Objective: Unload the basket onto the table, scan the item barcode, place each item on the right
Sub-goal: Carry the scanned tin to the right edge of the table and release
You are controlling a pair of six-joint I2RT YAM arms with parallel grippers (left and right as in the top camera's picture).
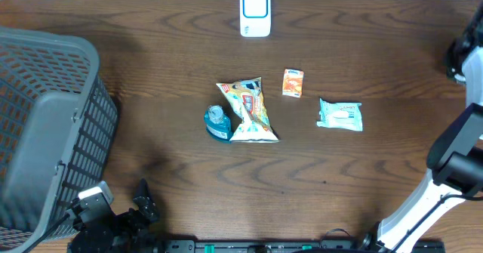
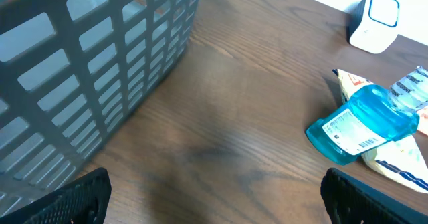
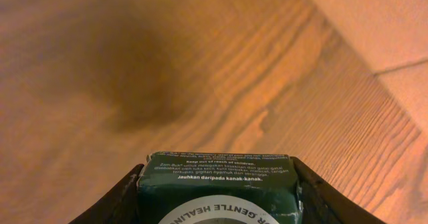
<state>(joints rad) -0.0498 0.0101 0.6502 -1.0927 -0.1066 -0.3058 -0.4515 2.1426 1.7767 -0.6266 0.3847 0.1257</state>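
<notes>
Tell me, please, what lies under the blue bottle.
The blue bottle rests on the wooden table, against the snack bag. Whether the bag's edge runs beneath it is hidden by the bottle itself.

Wood table [image 1: 151, 57], matt fin.; grey plastic basket [image 1: 92, 132]; glossy snack bag [image 1: 253, 111].

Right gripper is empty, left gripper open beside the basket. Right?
No. The right gripper isn't empty: the right wrist view shows it gripping a dark green box. The left gripper is open beside the basket.
</notes>
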